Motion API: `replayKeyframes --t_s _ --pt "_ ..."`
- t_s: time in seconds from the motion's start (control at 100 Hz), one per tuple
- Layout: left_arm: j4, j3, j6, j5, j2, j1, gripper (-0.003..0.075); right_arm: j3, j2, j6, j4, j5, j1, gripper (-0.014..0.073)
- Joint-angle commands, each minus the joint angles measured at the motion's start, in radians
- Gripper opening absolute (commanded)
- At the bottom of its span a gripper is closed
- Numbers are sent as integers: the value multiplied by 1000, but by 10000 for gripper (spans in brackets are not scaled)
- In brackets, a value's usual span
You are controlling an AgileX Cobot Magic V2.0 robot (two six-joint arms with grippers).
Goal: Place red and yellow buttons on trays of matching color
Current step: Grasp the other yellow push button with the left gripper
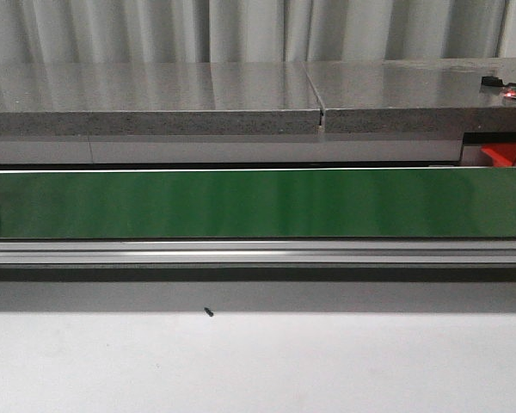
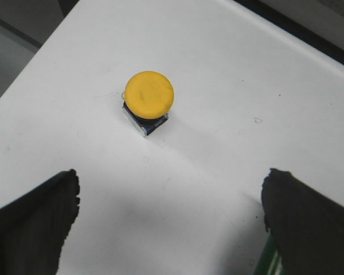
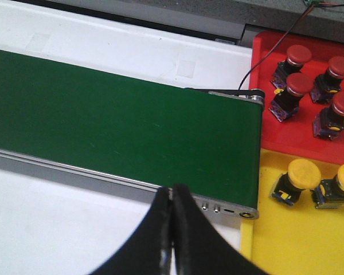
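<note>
Left gripper (image 2: 171,220) is spread wide, both dark fingers (image 2: 34,220) far apart with nothing held between them. A yellow button (image 2: 149,97) sits upright on the white surface (image 2: 246,86) just ahead of that gap, clear of both fingers, its round cap on a small dark base. It lies slightly toward one finger's side rather than dead centre.

Over on the right, the right gripper (image 3: 172,229) is pressed fully closed, fingertips touching, gripping nothing, hanging above the near rail of the green conveyor belt (image 3: 120,120). Past the belt's end lie the trays: the red tray (image 3: 264,51) carries four red buttons (image 3: 298,86), and next to it the yellow tray (image 3: 275,240) carries two yellow-capped buttons (image 3: 298,180) side by side.

From the front, the belt runs bare across the whole width, the left gripper's tip just showing at the far left edge.
</note>
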Motion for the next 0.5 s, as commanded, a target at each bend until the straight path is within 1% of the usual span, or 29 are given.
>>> replayKeyframes --t_s 0.0,0.49 --pt "-21 -81 1 -21 3 0 628 -25 -2 -2 3 -60 -7 -68" --pt "-43 -279 1 -11 224 -2 628 -25 -2 -2 3 -60 -7 -68"
